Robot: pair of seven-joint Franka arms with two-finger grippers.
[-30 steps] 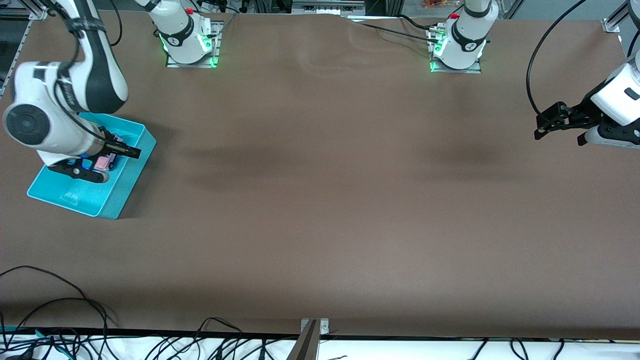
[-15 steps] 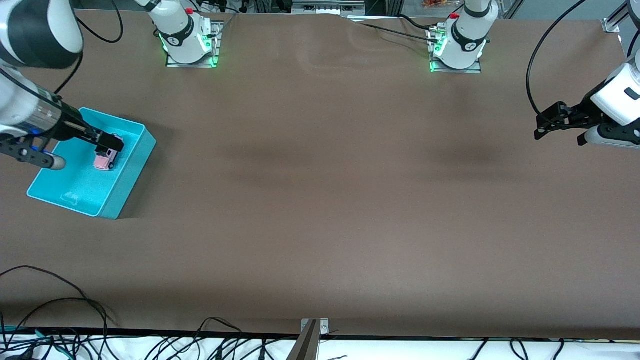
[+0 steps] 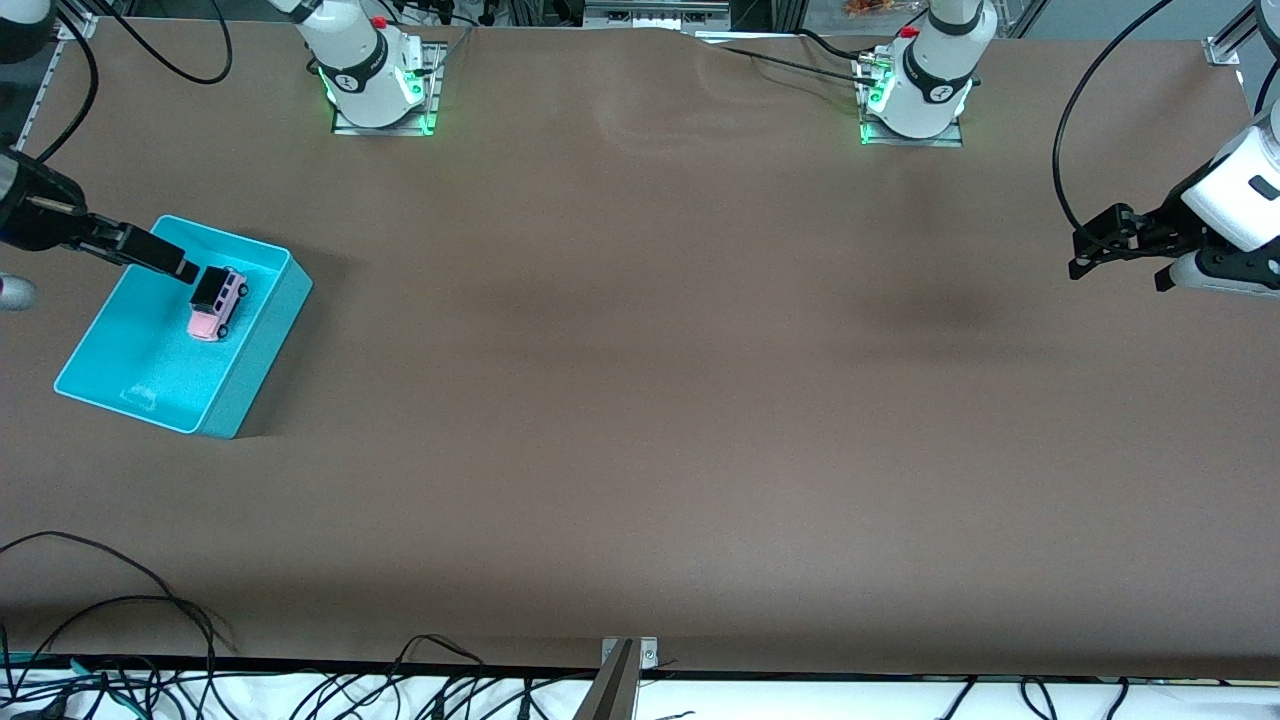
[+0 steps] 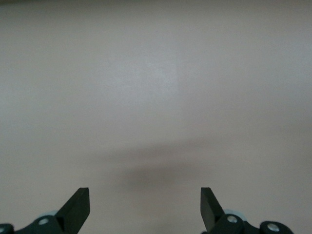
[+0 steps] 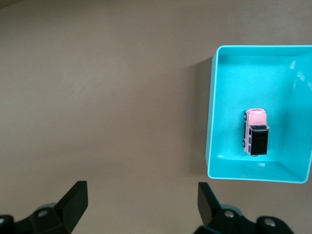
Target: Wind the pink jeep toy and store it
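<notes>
Standing in the bin [image 3: 140, 345], the jeep [image 3: 217, 302] was stored; both wide-open grippers, right [image 3: 185, 269] and left [image 3: 1115, 255], needed only stay clear.

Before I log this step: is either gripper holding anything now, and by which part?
Nothing is held. The right gripper is open and empty; the pink jeep toy sits on its wheels in the turquoise bin. The left gripper waits open over bare table.

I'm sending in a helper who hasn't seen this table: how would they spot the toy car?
Look toward the right arm's end of the brown table for the turquoise bin. Inside it sits the pink jeep toy, tiny and boxy, with a black roof and dark wheels; nothing else lies in the bin.
</notes>
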